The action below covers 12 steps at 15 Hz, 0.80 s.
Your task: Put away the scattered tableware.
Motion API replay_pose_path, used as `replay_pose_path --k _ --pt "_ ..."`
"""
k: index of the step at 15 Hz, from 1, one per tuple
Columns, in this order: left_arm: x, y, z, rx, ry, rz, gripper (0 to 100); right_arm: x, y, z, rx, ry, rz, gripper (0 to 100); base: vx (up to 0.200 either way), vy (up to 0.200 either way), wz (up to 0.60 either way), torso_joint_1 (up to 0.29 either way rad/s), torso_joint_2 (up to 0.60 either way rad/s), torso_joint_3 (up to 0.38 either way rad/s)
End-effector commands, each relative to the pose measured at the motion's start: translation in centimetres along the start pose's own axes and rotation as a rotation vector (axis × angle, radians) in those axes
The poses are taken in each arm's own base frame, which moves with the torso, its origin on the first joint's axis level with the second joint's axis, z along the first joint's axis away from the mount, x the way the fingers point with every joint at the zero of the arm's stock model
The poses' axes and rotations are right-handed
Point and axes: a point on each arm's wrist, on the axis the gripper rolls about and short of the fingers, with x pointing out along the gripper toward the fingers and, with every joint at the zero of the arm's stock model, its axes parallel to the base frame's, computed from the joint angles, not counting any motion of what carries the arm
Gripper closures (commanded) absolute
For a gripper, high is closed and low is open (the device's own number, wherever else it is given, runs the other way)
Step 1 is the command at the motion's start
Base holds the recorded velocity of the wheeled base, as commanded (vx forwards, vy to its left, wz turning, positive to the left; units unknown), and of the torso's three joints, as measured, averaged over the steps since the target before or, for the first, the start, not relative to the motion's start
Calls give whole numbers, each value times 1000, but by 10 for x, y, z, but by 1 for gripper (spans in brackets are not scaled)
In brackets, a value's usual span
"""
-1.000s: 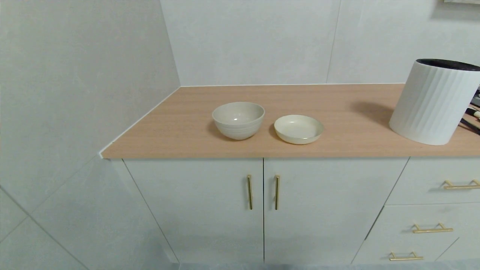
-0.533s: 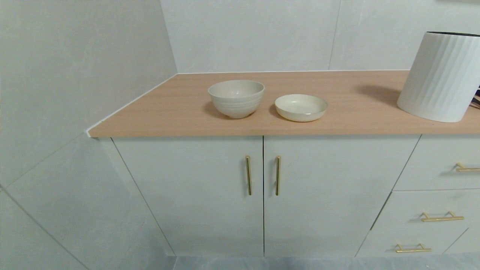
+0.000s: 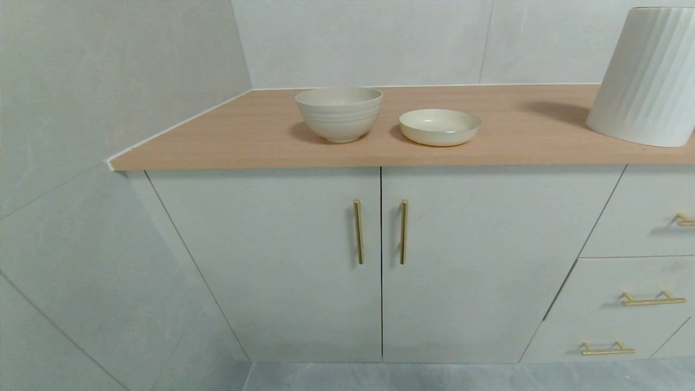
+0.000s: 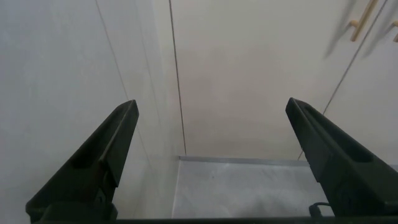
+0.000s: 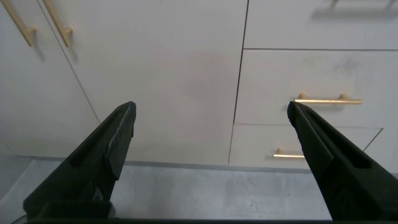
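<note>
Sitting upright on countertop (image 3: 244, 142) | bowl (image 3: 339, 114) | shallow dish (image 3: 440, 127) beside it, mouths up

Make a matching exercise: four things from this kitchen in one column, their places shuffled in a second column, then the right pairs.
Things
1. deep bowl
2. shallow dish
3. ribbed container
4. door handles

Places
A. upright on the cupboard front
B. far right of the counter
C. on the counter, furthest left
D. on the counter, between the other two things

Pairs: 1-C, 2-D, 3-B, 4-A
</note>
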Motion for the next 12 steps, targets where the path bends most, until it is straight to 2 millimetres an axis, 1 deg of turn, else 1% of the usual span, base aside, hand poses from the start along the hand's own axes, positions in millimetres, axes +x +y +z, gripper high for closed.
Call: replay_pose_path --k 1,12 --pt "0 0 0 0 -1 1 0 0 0 0 0 1 0 0 0 0 0 0 0 0" --pt "0 0 0 6 -1 7 0 0 0 0 -14 -1 -6 0 0 0 0 0 0 0"
